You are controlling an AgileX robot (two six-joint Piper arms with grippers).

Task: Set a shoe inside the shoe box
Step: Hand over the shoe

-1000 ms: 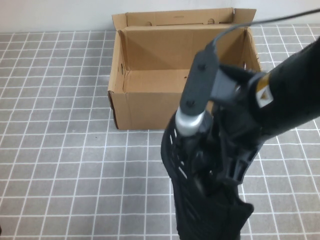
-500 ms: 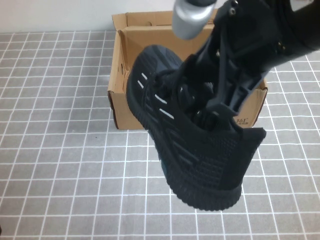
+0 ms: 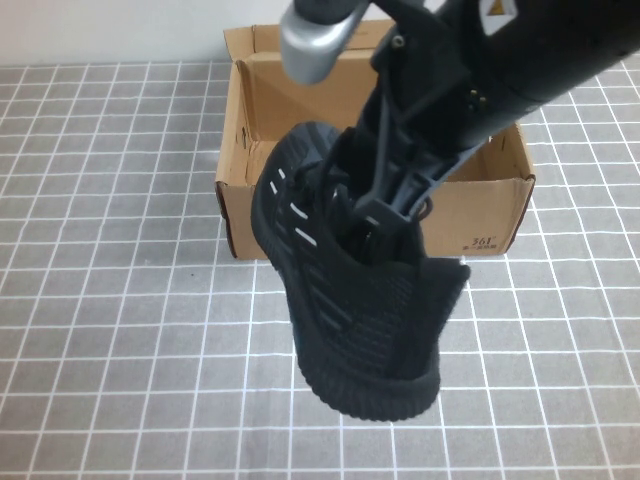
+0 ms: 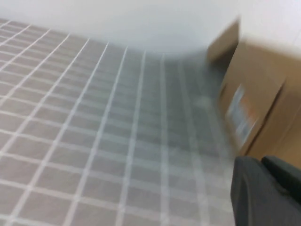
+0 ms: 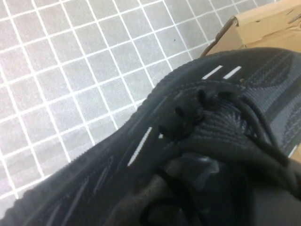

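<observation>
The black knit shoe (image 3: 350, 300) with white dash marks hangs in the air in front of the brown cardboard shoe box (image 3: 240, 215), toe towards the box's front left corner, heel towards me. My right gripper (image 3: 385, 215) is shut on the shoe at its opening, near the laces. In the right wrist view the shoe (image 5: 188, 117) fills the lower right of the frame, the box corner (image 5: 268, 23) shows beyond it, and the right gripper (image 5: 221, 188) is buried in the shoe's mouth. My left gripper (image 4: 263, 193) is shut and empty, off to the left of the box.
The box stands open with upright flaps at the back of the grey tiled table (image 3: 120, 330). Its front wall carries a small "361" print (image 3: 484, 241). My right arm (image 3: 520, 50) reaches over the box's right half.
My right gripper has lifted the shoe from low at the table's front up towards the box. In the last half second the shoe shifted slightly left and down.
</observation>
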